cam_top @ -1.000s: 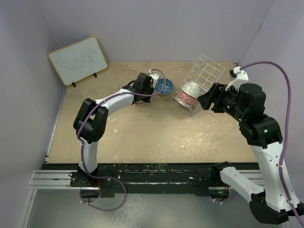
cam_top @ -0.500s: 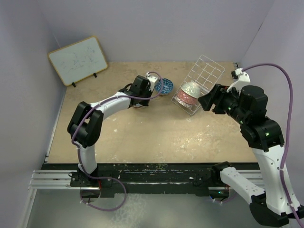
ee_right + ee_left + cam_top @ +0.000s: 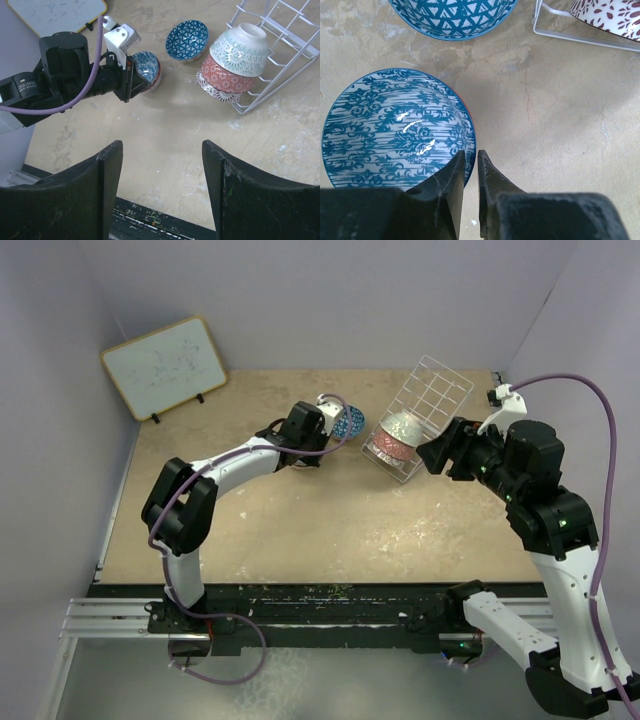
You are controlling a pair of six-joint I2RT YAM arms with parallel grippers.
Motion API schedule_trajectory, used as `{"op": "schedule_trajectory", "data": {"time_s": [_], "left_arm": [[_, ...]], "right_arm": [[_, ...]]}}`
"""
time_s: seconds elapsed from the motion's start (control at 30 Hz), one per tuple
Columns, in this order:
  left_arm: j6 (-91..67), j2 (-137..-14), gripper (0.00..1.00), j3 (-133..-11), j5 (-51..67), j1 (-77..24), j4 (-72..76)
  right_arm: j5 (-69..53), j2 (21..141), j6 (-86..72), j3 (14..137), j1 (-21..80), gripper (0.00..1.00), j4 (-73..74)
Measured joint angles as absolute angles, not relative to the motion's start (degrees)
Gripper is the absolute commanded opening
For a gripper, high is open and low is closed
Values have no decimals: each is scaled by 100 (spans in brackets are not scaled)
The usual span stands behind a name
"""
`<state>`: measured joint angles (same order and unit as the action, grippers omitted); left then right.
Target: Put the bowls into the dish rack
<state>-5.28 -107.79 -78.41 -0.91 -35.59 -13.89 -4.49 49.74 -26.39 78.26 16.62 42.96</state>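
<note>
We are pinching the rim of a blue bowl (image 3: 395,130) in our left end effector (image 3: 470,154), jaws narrow, just left of the rack (image 3: 430,400). In the rack, three bowls (image 3: 231,65) are sitting nested. Our right end effector (image 3: 162,190) is hovering wide open beside the rack.

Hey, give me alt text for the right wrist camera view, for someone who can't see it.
The left gripper pinches the rim of a blue bowl, with a second blue bowl beside it. At right, three more bowls lie stacked in the wire rack, and the right gripper, open, frames the foreground.
</note>
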Motion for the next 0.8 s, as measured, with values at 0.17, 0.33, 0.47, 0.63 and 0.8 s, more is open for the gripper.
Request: {"op": "schedule_trajectory", "data": {"time_s": [0.17,0.33,0.47,0.63,0.8], "left_arm": [[-510,-10779,55,-7841,-93,-3573,-1393],[-484,-10779,69,-7819,-158,-3592,-1387],[-482,-10779,68,-7789,-198,-3614,-1411],[-471,-10779,56,-7789,-237,-3614,-1402],[-401,-10814,44,-7789,-274,-3614,-1398]], "right_arm": [[-449,4971,-2639,7826,1662,67,4298],[-449,4941,-2639,7826,1662,67,4300],[-449,4904,-2639,7826,1662,67,4300],[-449,4901,-2639,7826,1662,67,4300],[-447,4901,-2639,7826,1662,67,4303]]}}
